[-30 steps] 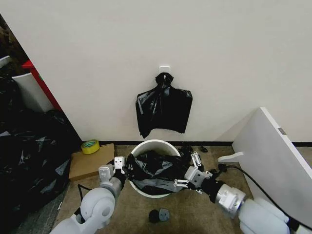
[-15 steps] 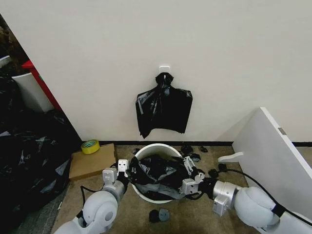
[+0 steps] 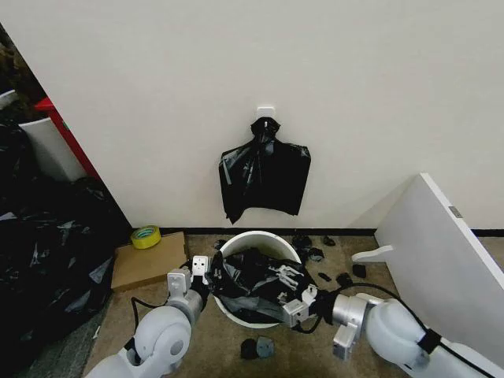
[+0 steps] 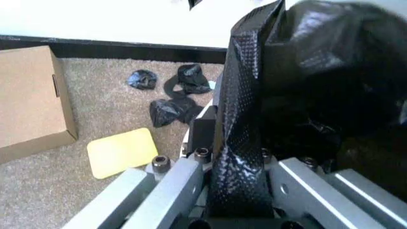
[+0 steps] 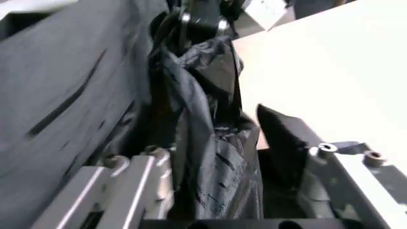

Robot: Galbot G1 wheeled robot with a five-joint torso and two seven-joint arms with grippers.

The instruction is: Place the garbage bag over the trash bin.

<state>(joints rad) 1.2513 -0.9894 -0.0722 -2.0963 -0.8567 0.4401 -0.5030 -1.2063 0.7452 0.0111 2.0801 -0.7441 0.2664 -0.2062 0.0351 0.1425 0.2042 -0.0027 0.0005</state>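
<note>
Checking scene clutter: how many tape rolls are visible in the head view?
1. The yellow tape roll lies on the cardboard box, on the floor left of the trash bin. Others could be hidden behind the heap of black sacks.

Trash bin [image 3: 236, 246] interior under garbage bag [image 3: 250, 277]

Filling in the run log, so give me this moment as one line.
left gripper: shut on garbage bag | right gripper: closing on garbage bag | bag bunched over trash bin, rim part bare
</note>
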